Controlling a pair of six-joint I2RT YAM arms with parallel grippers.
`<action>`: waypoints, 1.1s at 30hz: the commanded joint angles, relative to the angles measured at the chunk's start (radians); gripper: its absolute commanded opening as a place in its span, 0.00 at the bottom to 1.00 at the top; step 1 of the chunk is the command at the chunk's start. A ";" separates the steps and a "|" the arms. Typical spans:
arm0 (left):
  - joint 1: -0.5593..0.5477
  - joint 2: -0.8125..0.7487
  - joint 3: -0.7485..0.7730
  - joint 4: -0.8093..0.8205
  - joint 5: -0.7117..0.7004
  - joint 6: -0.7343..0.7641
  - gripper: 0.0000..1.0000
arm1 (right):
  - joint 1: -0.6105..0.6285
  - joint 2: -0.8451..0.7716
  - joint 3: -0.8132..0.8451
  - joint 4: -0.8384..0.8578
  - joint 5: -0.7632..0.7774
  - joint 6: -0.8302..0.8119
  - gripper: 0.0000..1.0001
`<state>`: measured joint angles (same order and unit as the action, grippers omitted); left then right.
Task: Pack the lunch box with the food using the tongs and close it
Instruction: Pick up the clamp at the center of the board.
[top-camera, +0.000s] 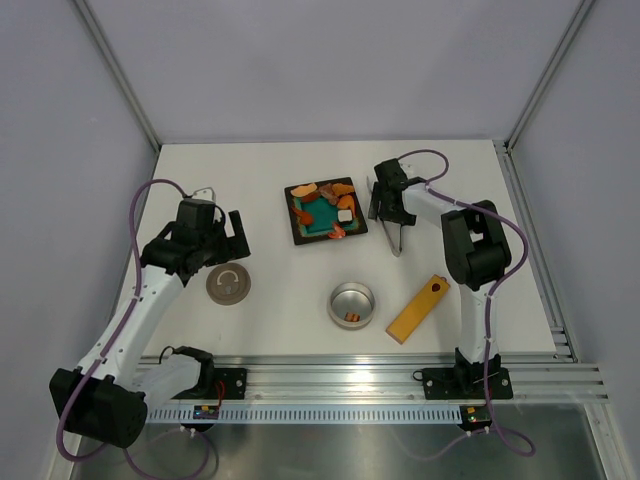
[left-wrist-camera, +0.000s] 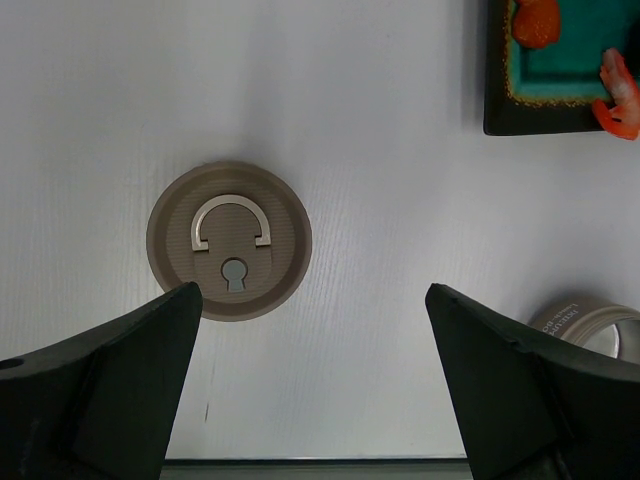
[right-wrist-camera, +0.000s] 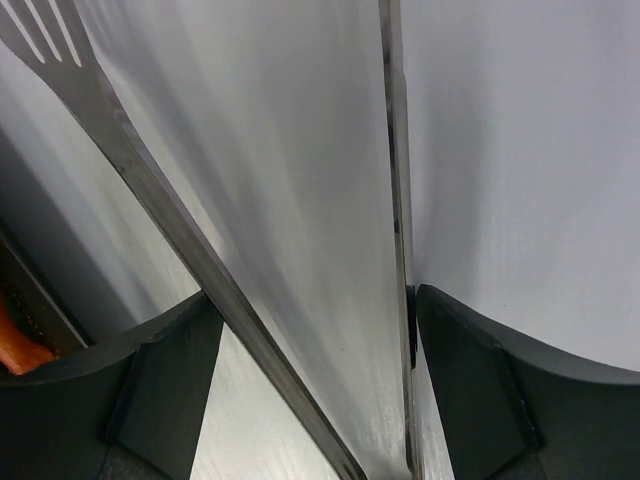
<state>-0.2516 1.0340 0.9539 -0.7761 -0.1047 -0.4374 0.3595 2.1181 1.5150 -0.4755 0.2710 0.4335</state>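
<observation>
The left gripper (left-wrist-camera: 312, 292) is hanging wide open above the table (left-wrist-camera: 400, 180), and nothing is sitting between its fingers (left-wrist-camera: 110, 390). The round lid (left-wrist-camera: 229, 240) is lying flat just ahead of this gripper, a little toward its left finger, and it is not touching it. The lunch box (top-camera: 348, 296) is standing open off to the right side of this gripper, with two small orange pieces (top-camera: 352, 318) lying inside it.

The right gripper (right-wrist-camera: 315, 295) is closing around the tongs (right-wrist-camera: 150, 170). The two thin arms are passing between its fingers, and each finger is touching one arm from the outside. The tongs are spreading apart ahead of the gripper. I cannot tell whether they are lifted from the table.

The rest of the food (top-camera: 322, 190) is lying on the black plate (top-camera: 310, 241), just to the left of the right gripper. A yellow bar (top-camera: 418, 308) is lying well behind this gripper, near the lunch box.
</observation>
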 joint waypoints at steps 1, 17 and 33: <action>-0.005 0.008 0.011 0.028 -0.007 0.000 0.99 | 0.015 0.011 -0.065 -0.022 0.023 0.057 0.83; -0.006 0.006 0.014 0.017 -0.007 -0.011 0.99 | 0.018 -0.003 -0.088 -0.045 0.054 0.050 0.85; -0.009 -0.014 0.020 0.000 -0.023 0.000 0.99 | 0.026 0.005 -0.009 -0.078 0.022 -0.033 0.22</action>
<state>-0.2562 1.0466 0.9539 -0.7769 -0.1059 -0.4423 0.3836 2.1078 1.4940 -0.4446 0.3107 0.4538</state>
